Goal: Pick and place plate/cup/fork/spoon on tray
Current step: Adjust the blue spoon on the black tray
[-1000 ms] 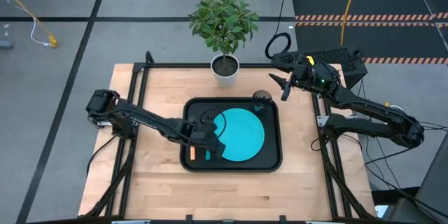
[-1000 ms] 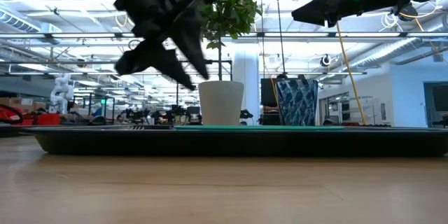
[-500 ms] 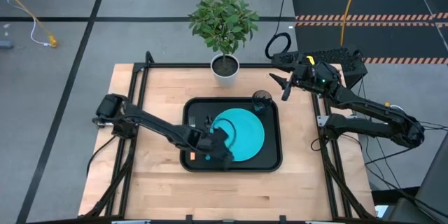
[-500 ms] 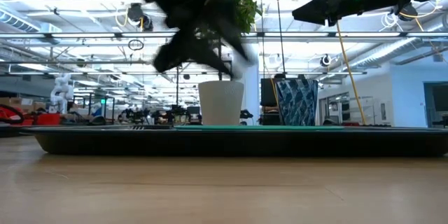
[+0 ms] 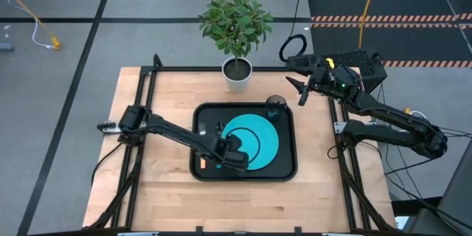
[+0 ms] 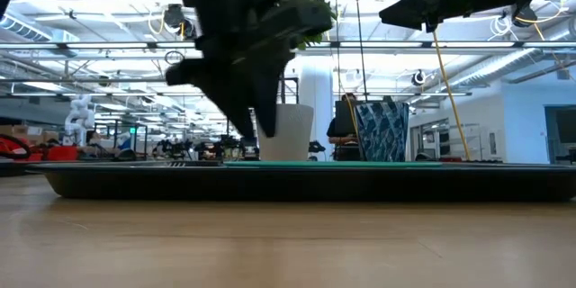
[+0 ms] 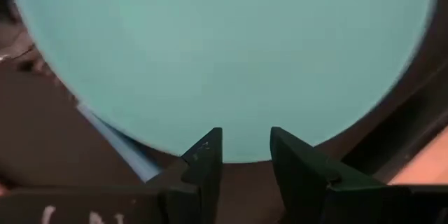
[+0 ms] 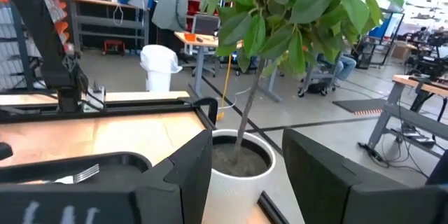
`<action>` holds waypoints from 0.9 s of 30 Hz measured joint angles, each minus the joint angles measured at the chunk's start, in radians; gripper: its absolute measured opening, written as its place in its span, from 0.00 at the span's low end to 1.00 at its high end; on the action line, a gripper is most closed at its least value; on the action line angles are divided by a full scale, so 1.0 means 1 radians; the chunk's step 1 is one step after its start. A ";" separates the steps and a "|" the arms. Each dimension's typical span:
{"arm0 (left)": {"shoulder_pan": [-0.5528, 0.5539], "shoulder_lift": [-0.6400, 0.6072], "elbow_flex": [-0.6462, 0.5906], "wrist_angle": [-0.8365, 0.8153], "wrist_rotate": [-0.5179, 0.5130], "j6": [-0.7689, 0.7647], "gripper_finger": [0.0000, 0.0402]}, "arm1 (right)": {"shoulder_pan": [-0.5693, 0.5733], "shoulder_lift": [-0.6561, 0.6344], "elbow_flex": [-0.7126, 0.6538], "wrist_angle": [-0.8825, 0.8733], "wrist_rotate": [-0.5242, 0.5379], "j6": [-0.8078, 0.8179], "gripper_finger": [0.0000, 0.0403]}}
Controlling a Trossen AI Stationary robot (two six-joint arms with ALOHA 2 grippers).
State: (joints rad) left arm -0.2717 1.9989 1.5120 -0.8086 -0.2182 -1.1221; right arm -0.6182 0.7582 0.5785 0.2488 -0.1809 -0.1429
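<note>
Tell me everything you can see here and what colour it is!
table: one, light wood, under everything
tray: one, black, middle of the table
plate: one, turquoise, on the tray
cup: one, dark see-through, tray's far right corner
fork: one, orange handle, tray's left side
spoon: one, blue handle, beside the fork, partly hidden
plant pot: one, white with green plant, table's far edge
left gripper: one, dark, open, over the plate's edge
right gripper: one, dark, open, raised near the cup
</note>
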 joint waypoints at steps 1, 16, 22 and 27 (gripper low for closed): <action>0.002 0.006 0.000 -0.007 0.000 -0.001 0.31 | 0.000 0.000 0.000 0.002 -0.001 0.000 0.42; -0.014 0.003 0.000 -0.133 0.003 0.108 0.31 | -0.002 0.001 0.000 -0.007 0.000 -0.001 0.42; -0.013 0.014 0.000 -0.251 -0.028 0.008 0.31 | -0.002 0.001 0.000 -0.019 0.000 0.000 0.42; -0.004 0.013 0.000 -0.248 -0.049 -0.043 0.31 | -0.002 0.001 0.000 -0.022 0.001 0.000 0.42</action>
State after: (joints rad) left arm -0.2757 2.0121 1.5124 -1.0565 -0.2669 -1.1653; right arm -0.6205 0.7593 0.5785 0.2264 -0.1803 -0.1432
